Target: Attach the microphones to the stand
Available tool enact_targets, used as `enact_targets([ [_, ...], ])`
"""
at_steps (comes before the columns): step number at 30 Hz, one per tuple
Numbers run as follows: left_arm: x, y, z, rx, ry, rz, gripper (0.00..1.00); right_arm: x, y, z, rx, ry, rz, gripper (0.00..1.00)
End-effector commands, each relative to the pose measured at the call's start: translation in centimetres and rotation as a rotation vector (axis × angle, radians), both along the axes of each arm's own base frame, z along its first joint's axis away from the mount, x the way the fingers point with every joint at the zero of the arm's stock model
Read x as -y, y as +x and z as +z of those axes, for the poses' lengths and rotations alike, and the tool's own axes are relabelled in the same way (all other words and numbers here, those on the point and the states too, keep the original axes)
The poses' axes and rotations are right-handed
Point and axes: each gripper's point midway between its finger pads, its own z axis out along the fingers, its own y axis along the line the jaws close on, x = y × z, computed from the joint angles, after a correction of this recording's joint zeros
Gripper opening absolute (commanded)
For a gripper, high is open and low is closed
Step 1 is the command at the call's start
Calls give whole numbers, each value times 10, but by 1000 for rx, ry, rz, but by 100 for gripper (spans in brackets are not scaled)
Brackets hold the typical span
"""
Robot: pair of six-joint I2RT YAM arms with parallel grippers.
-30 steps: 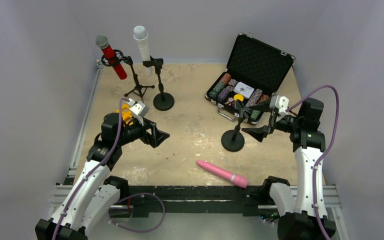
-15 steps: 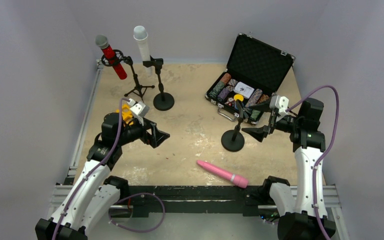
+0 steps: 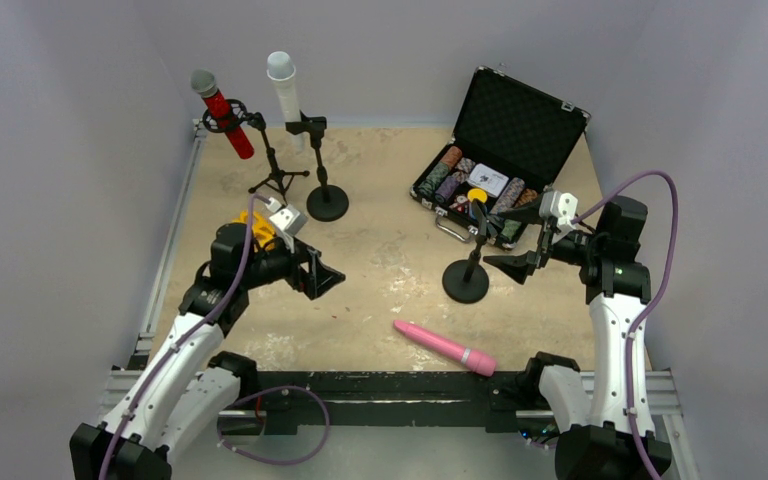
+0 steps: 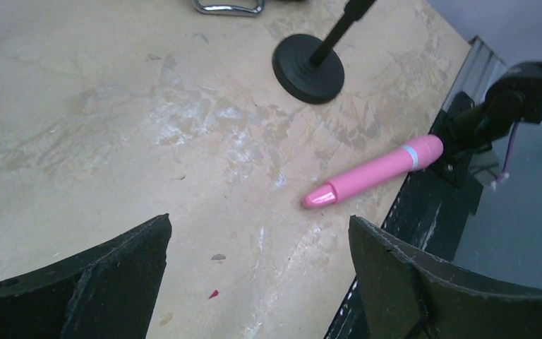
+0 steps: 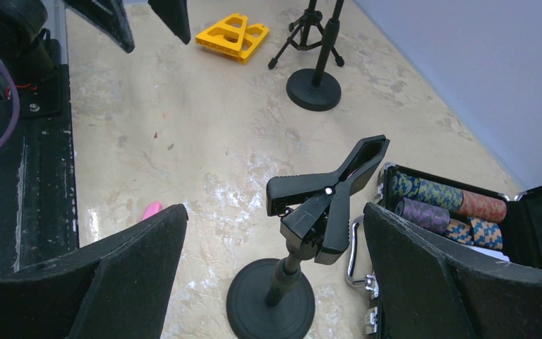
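Two of the three are done, by the look of it. The red microphone (image 3: 222,118) sits in the tripod stand (image 3: 276,172) and the white microphone (image 3: 284,88) in the round-base stand (image 3: 322,190), both up at 11 o'clock. The pink microphone (image 3: 445,347) lies flat on the counter (image 3: 380,250) at about 5 o'clock, its thick end right at the near edge. The empty clip stand (image 3: 468,268) waits at roughly 3 o'clock.

The left claw (image 3: 317,272) is spread wide and holds nothing. It hangs over the 9 o'clock side, aimed toward the pink microphone. The right claw (image 3: 513,265) is just as wide and just as empty, parked just beside the clip stand.

I'd worry most about the pink one. It's round and smooth, so a glancing touch could roll it off the near edge onto the frame. The clip stand is a thin pole on a small base, so a microphone forced into its spring clip (image 5: 328,194) could tip it back into the poker chip case (image 3: 505,150) at 1 o'clock. The right claw is close enough to bump it too.
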Motion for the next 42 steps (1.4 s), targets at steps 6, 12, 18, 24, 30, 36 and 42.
enact_targets([
  [6,37,-40,-3,71,120,-263,99,-1,-2,2,18,3,13,99],
  [12,49,-57,-4,143,174,-379,99,-1,-3,2,22,2,11,99],
  [18,55,-67,-7,218,233,-477,99,-1,-4,3,29,0,15,99],
  [24,64,-71,-4,267,248,-557,99,-1,-5,3,33,-3,15,99],
  [30,77,-71,-8,287,268,-632,99,-1,-6,3,39,-5,15,99],
  [36,90,-71,-15,294,280,-688,99,-2,-6,3,39,-6,17,99],
  [42,102,-70,-26,278,305,-728,99,-1,-6,3,41,-7,16,99],
])
